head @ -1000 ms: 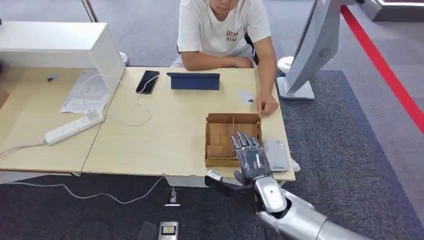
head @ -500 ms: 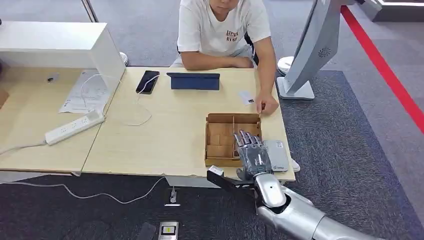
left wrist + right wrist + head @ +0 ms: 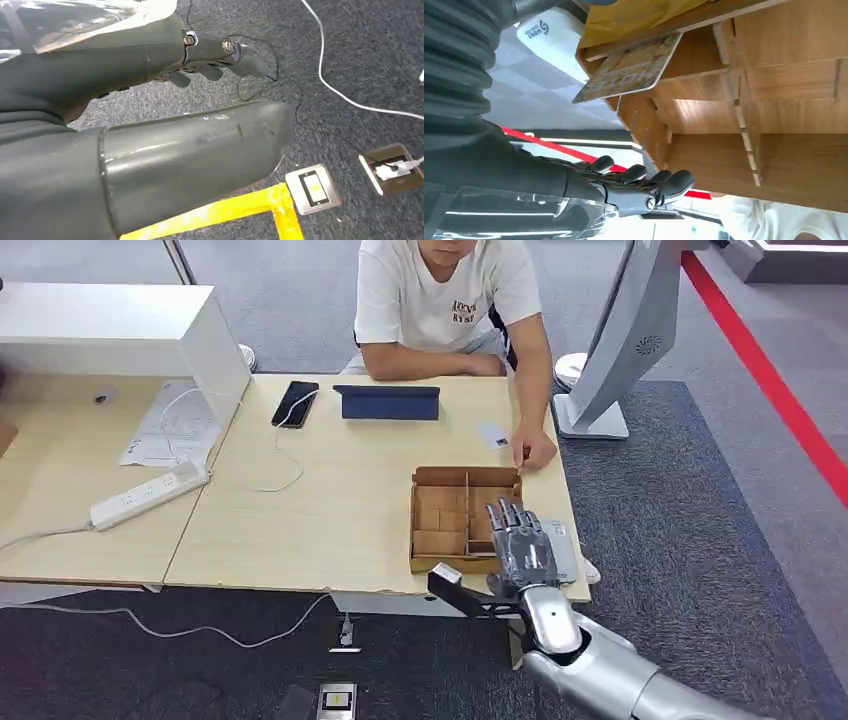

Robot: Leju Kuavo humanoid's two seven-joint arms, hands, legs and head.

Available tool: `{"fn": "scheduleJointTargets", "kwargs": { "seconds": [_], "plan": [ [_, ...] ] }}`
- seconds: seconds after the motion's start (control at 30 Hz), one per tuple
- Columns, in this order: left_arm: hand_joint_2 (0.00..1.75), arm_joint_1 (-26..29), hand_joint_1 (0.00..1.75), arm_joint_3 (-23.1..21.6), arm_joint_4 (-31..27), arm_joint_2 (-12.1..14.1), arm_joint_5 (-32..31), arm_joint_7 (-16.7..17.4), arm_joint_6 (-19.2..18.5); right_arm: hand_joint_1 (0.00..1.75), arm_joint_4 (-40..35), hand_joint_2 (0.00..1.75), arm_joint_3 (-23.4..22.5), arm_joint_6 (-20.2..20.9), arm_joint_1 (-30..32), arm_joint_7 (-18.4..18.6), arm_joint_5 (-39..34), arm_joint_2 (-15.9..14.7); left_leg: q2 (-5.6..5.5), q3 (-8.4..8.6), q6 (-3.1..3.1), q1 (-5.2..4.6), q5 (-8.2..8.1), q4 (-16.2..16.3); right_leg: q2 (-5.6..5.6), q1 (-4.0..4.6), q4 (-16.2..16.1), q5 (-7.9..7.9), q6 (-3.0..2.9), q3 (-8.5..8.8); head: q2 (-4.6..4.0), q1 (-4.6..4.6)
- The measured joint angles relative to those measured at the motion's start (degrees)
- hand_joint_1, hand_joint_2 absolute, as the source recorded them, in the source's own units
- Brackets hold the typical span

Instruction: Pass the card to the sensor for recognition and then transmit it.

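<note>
My right hand hovers over the right side of the wooden divided box, reaching onto the grey-white sensor beside it, which it partly hides. In the right wrist view a brownish printed card sticks out from the thumb side of that hand, held in the air between the white sensor and the box; the other fingers are stretched out. My left hand hangs above the carpet, holding nothing, fingers apart from the thumb.
A person sits at the far side of the table, one hand resting next to a small white card. A tablet, a phone and a power strip lie further left. A white stand is at the right.
My right hand has slid to the right, from above the box's compartments toward the sensor. The person and the things on the table have stayed put.
</note>
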Motion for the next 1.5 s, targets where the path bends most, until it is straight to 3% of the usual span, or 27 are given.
{"fn": "scheduleJointTargets", "kwargs": {
  "seconds": [0.1, 0.13, 0.17, 1.03, 1.2, 1.37, 1.5],
  "plan": [
    [0.0, -0.01, 0.0, 0.0, 0.0, 0.0, 0.29, 0.07, 0.0, 0.1, -0.09, 1.75, 0.0, 0.11, 0.0, 0.04, 0.15, -0.31, 0.0, 0.0, 0.0, 0.0, 0.0, 0.0, 0.0, 0.0, 0.0, 0.0, 0.0, 0.0, 0.0, 0.0],
    [0.0, 0.0, 0.0, 0.0, 0.0, 0.0, 0.42, 0.04, 0.0, 0.66, -0.13, 1.75, 0.0, 0.13, 0.0, 0.02, 0.28, -0.37, 0.0, 0.0, 0.0, 0.0, 0.0, 0.0, 0.0, 0.0, 0.0, 0.0, 0.0, 0.0, 0.0, 0.0],
    [0.0, 0.01, 0.0, 0.0, 0.0, 0.0, 0.46, 0.02, 0.0, 1.75, -0.13, 1.75, 0.0, 0.15, 0.0, 0.0, 0.39, -0.44, 0.0, 0.0, 0.0, 0.0, 0.0, 0.0, 0.0, 0.0, 0.0, 0.0, 0.0, 0.0, 0.0, -0.02],
    [0.0, 0.08, 0.0, 0.09, -0.02, 0.02, -1.24, -0.96, 0.0, 1.75, -0.04, 1.75, 0.0, 0.77, -0.05, -1.75, 0.37, 0.53, 0.0, -0.01, 0.0, 0.0, 0.0, 0.0, 0.0, 0.0, 0.01, 0.0, 0.0, 0.01, 0.0, 0.0],
    [0.0, 0.03, 0.0, 0.48, -0.02, 0.02, -3.59, -0.7, 0.0, 1.75, 0.0, 1.75, 0.0, -2.41, -0.06, -2.01, 0.94, 0.74, -0.01, -0.01, 0.0, 0.0, 0.0, 0.0, 0.0, 0.0, 0.01, 0.0, 0.0, 0.01, 0.0, 0.0],
    [0.0, 0.04, 0.0, 1.79, -0.02, -0.09, -6.09, -0.77, 0.0, 1.75, -0.15, 1.75, -0.33, -9.48, -1.27, -1.01, 3.56, 1.18, 0.0, 0.0, 0.0, 0.0, 0.0, 0.0, 0.0, 0.0, 0.01, 0.0, 0.0, 0.01, 0.0, -0.02],
    [0.0, 0.01, 0.0, 3.02, -0.02, -0.24, -8.33, -0.92, 0.0, 1.75, -1.74, 1.75, -1.13, -15.67, -3.1, 2.62, 8.56, 0.9, 0.01, 0.0, 0.0, 0.0, 0.02, 0.0, 0.0, 0.0, 0.01, 0.02, 0.0, 0.0, 0.0, -0.02]
  ]
}}
